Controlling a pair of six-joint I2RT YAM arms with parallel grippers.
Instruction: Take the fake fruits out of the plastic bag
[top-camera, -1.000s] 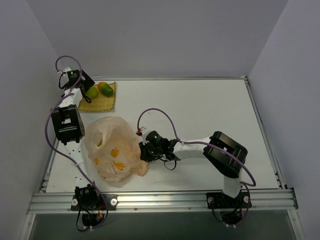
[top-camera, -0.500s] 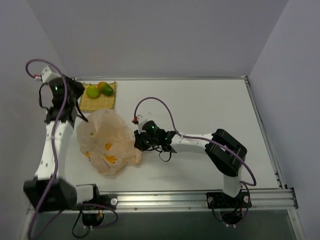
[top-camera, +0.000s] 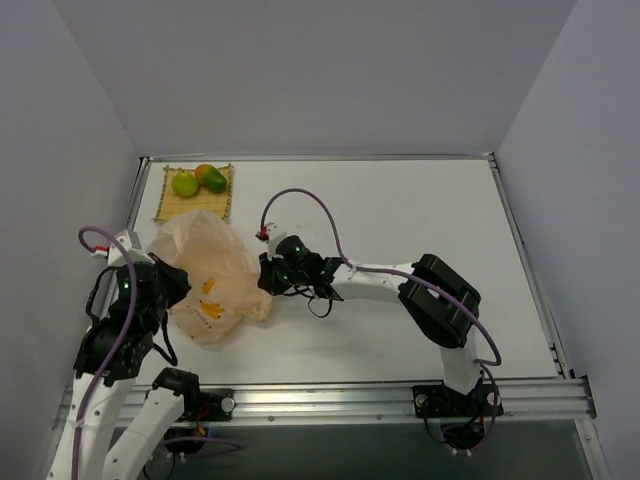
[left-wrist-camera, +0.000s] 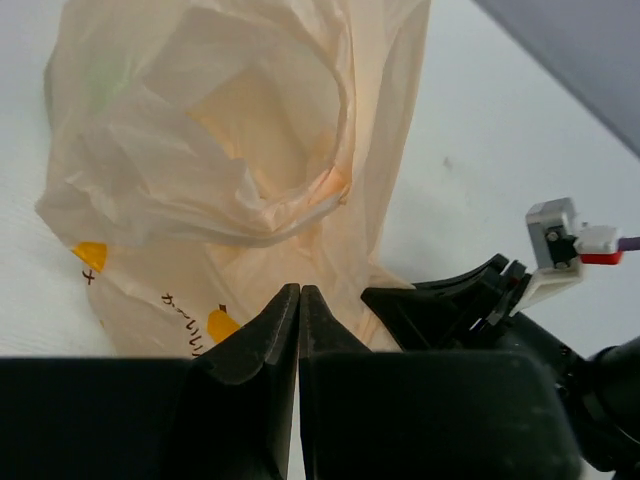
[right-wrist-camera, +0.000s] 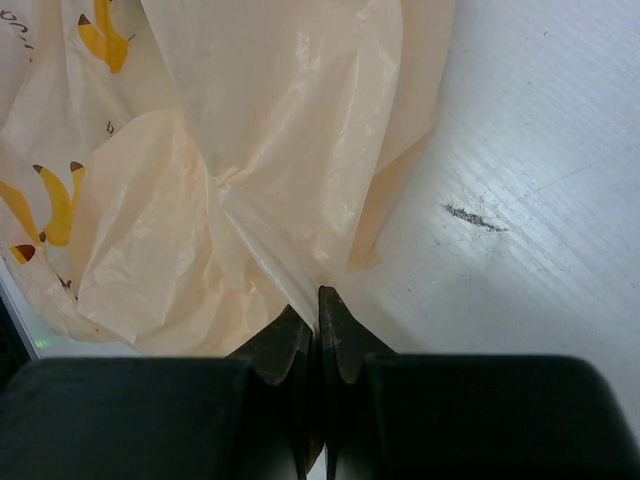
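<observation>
The peach plastic bag (top-camera: 207, 276) lies crumpled at the table's left, its mouth gaping towards my left wrist camera (left-wrist-camera: 250, 130). A green blur (left-wrist-camera: 100, 90) shows through its film, probably a fake fruit. Three fake fruits, a round green one (top-camera: 184, 184), an orange one and a darker green one, rest on the yellow mat (top-camera: 170, 208). My right gripper (top-camera: 268, 276) is shut on a fold of the bag's right edge (right-wrist-camera: 290, 240). At the bag's near-left side my left gripper (left-wrist-camera: 299, 291) is shut, and I see nothing between its tips.
The left wall runs close beside the left arm (top-camera: 115, 335). The right arm (top-camera: 400, 285) stretches low across the table's middle. A metal rail (top-camera: 330, 400) borders the near edge.
The left arm swung from the mat at the back left down to the bag's near-left side, and its jaws shut. The right gripper dragged the bag towards the back left.
</observation>
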